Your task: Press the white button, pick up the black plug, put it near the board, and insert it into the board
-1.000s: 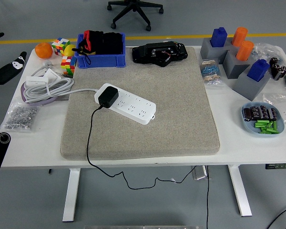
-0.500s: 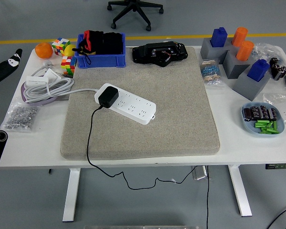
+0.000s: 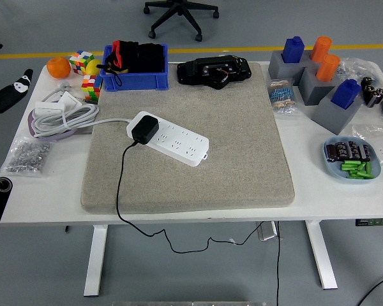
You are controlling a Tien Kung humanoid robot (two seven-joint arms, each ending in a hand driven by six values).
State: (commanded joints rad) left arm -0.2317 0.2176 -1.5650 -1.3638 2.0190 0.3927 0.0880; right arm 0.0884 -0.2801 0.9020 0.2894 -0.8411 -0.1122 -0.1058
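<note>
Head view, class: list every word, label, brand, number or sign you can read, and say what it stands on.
No text can be read in this view.
White power strip: only socket holes show, no legible marking.
Black plug: no label visible.
Blue bin: plain wall, no print.
Puzzle cubes: coloured squares, no letters.
Bagged items at right: any print is too small and blurred to read.

Black plug (image 3: 144, 129), white board (image 3: 173, 139)
</note>
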